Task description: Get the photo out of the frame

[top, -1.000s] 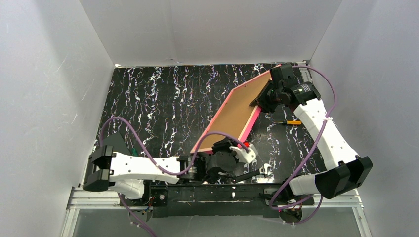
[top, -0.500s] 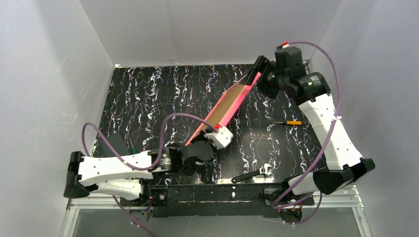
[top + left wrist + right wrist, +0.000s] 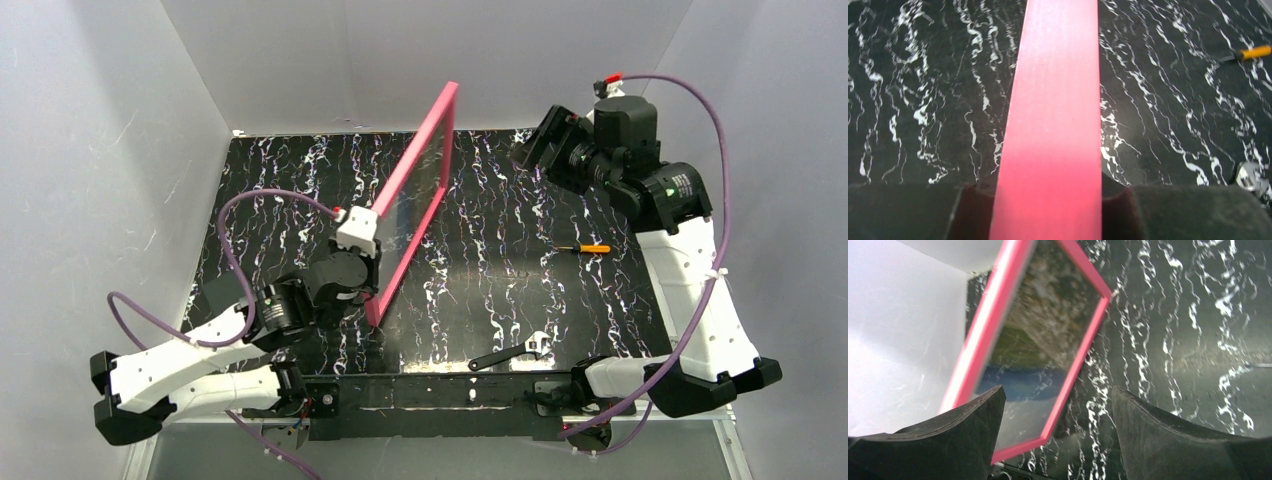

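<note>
Frame [image 3: 415, 190] has swung upright since a second ago, over the table [image 3: 520, 270]; left jaws clamp its pink edge, right jaws have let go and gape wide (we see photo [image 3: 1048, 340] still inside).

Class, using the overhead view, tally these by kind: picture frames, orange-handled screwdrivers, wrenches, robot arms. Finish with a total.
frame: 1
orange-handled screwdriver: 1
wrench: 1
robot arms: 2, left arm and right arm
Total: 5
</note>
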You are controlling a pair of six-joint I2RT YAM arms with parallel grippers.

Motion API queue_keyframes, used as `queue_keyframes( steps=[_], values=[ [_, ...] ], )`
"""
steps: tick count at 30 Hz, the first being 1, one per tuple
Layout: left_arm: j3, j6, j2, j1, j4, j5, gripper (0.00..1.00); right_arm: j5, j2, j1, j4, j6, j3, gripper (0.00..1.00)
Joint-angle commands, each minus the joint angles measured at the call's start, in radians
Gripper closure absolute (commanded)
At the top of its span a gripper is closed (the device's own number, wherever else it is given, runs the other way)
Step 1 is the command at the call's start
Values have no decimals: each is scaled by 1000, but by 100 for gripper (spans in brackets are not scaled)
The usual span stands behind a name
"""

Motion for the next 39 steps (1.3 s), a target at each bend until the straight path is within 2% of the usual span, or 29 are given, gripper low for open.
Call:
queue_keyframes(
  steps=[1, 8, 16, 20, 26, 29, 34, 39],
  values=[
    [-72, -113, -67, 135, -216, -41, 100, -5, -26, -3, 21, -9, -113, 16],
    [-190, -247, -202, 347, -239, -39, 100, -78, -79, -2, 72, 27, -301, 18],
    [-316, -485, -311, 561, -276, 52, 100, -125, -124, -2, 68, 29, -430, 20],
    [-374, -588, -346, 676, -288, 152, 100, -135, -150, -2, 77, 29, -488, 20],
    [-437, -694, -314, 883, -278, 329, 100, -165, -181, -2, 105, 35, -579, 21],
    [-468, -708, -302, 911, -263, 309, 100, -167, -191, -2, 111, 33, -611, 21],
    [-533, -748, -226, 970, -185, 390, 100, -167, -206, -2, 111, 17, -653, 21],
    [-524, -671, -108, 1013, -175, 422, 100, -171, -225, -2, 126, 10, -706, 21]
  ],
)
